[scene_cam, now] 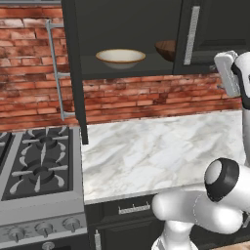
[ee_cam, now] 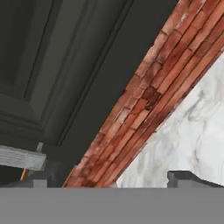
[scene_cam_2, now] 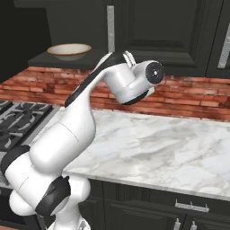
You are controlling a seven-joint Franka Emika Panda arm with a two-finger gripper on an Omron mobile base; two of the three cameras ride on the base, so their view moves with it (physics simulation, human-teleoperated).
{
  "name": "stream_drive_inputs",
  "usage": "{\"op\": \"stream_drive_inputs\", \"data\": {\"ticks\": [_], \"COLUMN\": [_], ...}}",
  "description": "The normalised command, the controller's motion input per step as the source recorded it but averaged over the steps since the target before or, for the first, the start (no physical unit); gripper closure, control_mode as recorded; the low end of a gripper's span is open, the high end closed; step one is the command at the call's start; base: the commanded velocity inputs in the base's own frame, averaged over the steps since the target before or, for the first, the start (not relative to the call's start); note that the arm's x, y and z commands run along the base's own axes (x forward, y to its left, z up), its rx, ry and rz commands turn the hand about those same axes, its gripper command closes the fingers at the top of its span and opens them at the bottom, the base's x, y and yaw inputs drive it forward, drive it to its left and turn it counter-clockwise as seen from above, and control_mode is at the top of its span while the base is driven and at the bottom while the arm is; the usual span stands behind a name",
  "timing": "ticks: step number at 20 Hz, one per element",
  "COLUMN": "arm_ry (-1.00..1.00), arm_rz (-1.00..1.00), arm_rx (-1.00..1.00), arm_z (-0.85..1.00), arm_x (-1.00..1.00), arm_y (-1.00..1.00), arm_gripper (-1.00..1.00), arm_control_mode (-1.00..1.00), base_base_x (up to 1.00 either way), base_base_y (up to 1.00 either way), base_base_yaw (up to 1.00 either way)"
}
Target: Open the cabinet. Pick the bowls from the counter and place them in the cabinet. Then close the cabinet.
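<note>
- Cream bowl (scene_cam: 120, 57) with its tan rim is sitting upright on the open cabinet's shelf (scene_cam: 97, 68), so that placement looks done.
- Wood-grain bowl (scene_cam: 166, 49) is resting on the same shelf further right, partly hidden behind the right-hand door (scene_cam: 205, 34).
- Marble tabletop (scene_cam: 156, 146) is carrying neither bowl, which suggests only the closing step is left.
- Left-hand door (scene_cam: 73, 68) is standing swung out edge-on, its bar handle (scene_cam: 56, 73) facing the brick wall (scene_cam: 29, 73).
- Pincer (ee_cam: 107, 177) is spreading its jaws wide and gripping nothing, hovering close to a raised-panel door (ee_cam: 48, 65), probably ready to push the doors shut.
</note>
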Motion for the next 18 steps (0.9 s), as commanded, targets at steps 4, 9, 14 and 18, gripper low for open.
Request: {"op": "stream_drive_inputs", "data": {"ticks": [4,9,14,18], "arm_ry": [-0.19,-0.12,-0.09,-0.18], "arm_rz": [0.0,0.02,0.01,0.0], "arm_rx": [-0.47,-0.52,-0.42,-0.34], "arm_z": [0.01,-0.12,-0.07,-0.18], "arm_x": [-0.47,-0.49,-0.39,-0.47], "arm_y": [0.0,0.15,0.4,0.41], "arm_gripper": [-1.0,-1.0,-1.0,-1.0], "arm_control_mode": [-1.0,-1.0,-1.0,-1.0], "base_base_x": [0.0,0.0,0.0,0.0], "base_base_y": [0.0,0.0,0.0,0.0], "base_base_yaw": [0.0,0.0,0.0,0.0]}}
